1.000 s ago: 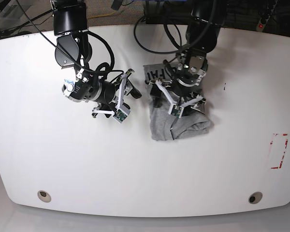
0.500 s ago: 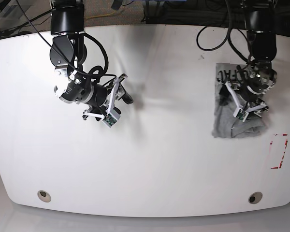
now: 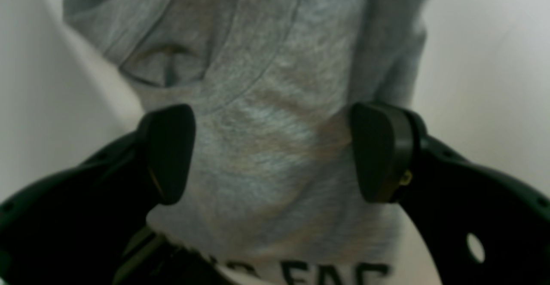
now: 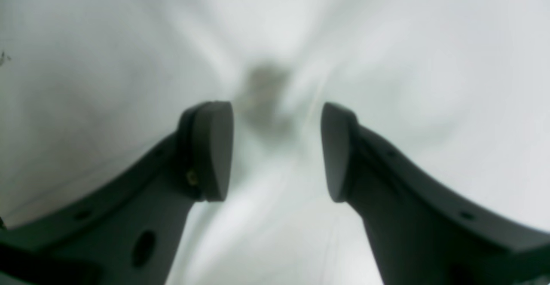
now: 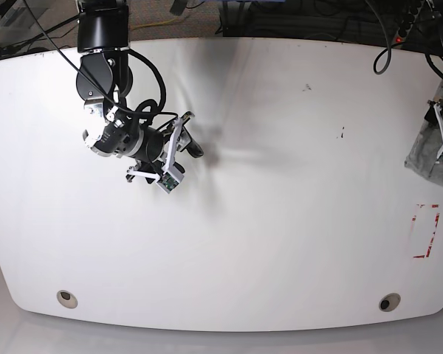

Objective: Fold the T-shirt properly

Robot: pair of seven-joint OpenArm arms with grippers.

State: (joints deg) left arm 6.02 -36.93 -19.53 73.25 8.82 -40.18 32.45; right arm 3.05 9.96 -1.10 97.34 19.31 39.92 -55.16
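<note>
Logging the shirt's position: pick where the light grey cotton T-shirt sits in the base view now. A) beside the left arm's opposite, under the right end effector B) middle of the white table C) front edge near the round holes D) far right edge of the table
D: the light grey cotton T-shirt is bunched at the far right edge of the white table.

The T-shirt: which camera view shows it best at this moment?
The left wrist view. There the T-shirt fills most of the picture between the open fingers of the left tool, with dark letters at the bottom. The base view shows only a grey bundle at the right edge. The right wrist view shows none of it.
</note>
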